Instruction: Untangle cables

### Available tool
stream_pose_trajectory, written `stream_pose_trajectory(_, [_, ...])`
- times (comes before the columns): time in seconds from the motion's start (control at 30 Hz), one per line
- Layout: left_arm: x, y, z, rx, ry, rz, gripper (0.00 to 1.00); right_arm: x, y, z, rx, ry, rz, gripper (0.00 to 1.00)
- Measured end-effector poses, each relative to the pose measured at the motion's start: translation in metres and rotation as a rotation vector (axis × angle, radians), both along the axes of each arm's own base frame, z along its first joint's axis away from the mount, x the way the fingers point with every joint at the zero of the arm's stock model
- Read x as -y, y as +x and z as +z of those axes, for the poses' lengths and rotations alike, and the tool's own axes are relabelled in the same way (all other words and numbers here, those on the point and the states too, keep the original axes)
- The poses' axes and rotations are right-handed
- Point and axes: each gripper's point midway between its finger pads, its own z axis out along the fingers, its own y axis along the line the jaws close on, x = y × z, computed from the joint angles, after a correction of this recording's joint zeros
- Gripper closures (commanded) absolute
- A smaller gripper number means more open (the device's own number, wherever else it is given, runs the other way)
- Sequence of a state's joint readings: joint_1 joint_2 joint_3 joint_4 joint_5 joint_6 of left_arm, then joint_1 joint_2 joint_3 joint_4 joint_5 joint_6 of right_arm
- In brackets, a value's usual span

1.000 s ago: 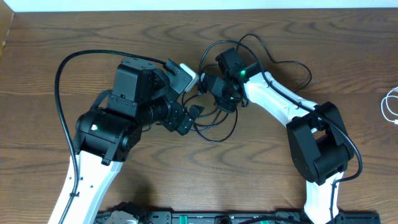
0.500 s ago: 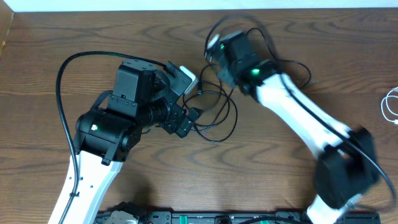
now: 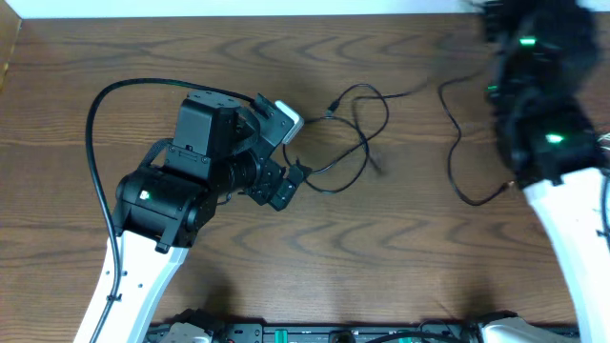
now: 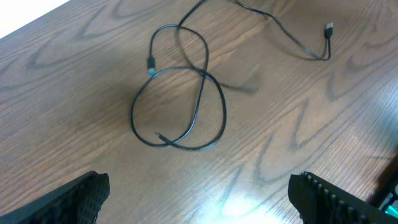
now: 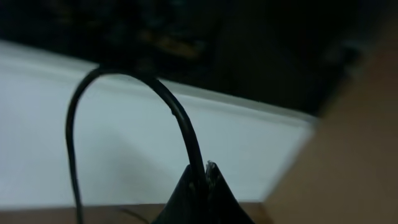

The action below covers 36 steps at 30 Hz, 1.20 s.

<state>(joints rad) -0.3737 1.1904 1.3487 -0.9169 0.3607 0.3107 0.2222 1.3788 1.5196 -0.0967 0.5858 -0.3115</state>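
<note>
A thin black cable (image 3: 385,112) lies looped on the wooden table, right of my left gripper (image 3: 291,157). The left wrist view shows the loop (image 4: 200,93) crossing itself, and a small plug (image 4: 328,28) at a loose end. My left gripper (image 4: 199,202) is wide open and holds nothing, just short of the loop. My right gripper (image 3: 519,57) is blurred at the far right corner. It is shut on a black cable (image 5: 180,118) that arcs up from its tips (image 5: 202,171). Another black strand (image 3: 456,143) trails down the table beside the right arm.
The left arm's thick black cable (image 3: 95,105) arcs over the table's left side. The table's back edge meets a white strip (image 3: 238,8) at the top. The right arm's white link (image 3: 572,229) crosses the right side.
My right arm has swung from the tangle at the centre to the far right corner, dragging a black cable with it. The tangle has spread into looser loops. The left arm has stayed still.
</note>
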Motion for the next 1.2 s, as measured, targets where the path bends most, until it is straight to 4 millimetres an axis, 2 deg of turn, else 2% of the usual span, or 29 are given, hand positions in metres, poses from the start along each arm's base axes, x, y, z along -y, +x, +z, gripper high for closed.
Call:
stream_pose_trajectory(0.23, [0.000, -0.001, -0.001, -0.003, 0.001, 0.000, 0.03, 0.107, -0.033, 0.009, 0.102, 0.146, -0.341, 0.99])
stream_pose_trajectory(0.33, [-0.001, -0.001, -0.001, -0.007, 0.003, -0.001, 0.03, 0.136, -0.045, 0.007, 0.127, 0.176, -0.437, 0.99])
stream_pose_trajectory(0.47, [-0.001, -0.002, -0.002, -0.009, 0.004, -0.001, 0.03, 0.155, -0.054, -0.001, 0.131, 0.221, -0.502, 0.99])
stream_pose_trajectory(0.6, [-0.001, -0.002, -0.002, -0.011, 0.005, -0.001, 0.03, 0.151, -0.049, -0.013, 0.111, 0.279, -0.466, 0.99])
stream_pose_trajectory(0.73, [-0.002, -0.004, -0.005, -0.027, 0.013, -0.002, 0.06, 0.135, -0.034, -0.023, 0.093, 0.361, -0.347, 0.99])
stream_pose_trajectory(0.83, [-0.003, -0.009, -0.018, -0.074, 0.046, -0.020, 0.07, 0.121, -0.024, -0.025, 0.090, 0.408, -0.256, 0.99])
stream_pose_trajectory(0.97, [0.001, -0.005, -0.054, -0.163, 0.104, -0.080, 0.07, 0.107, -0.017, -0.026, 0.080, 0.436, -0.182, 0.99])
stream_pose_trajectory(1.03, [0.007, -0.006, -0.083, -0.239, 0.122, -0.145, 0.07, 0.103, -0.015, -0.029, 0.064, 0.444, -0.162, 0.99])
stream_pose_trajectory(1.13, [0.022, -0.003, -0.114, -0.316, 0.108, -0.248, 0.07, 0.100, -0.015, -0.036, 0.034, 0.451, -0.155, 0.99])
stream_pose_trajectory(1.2, [0.033, 0.003, -0.128, -0.329, 0.087, -0.305, 0.07, 0.099, -0.015, -0.041, 0.010, 0.453, -0.153, 0.99])
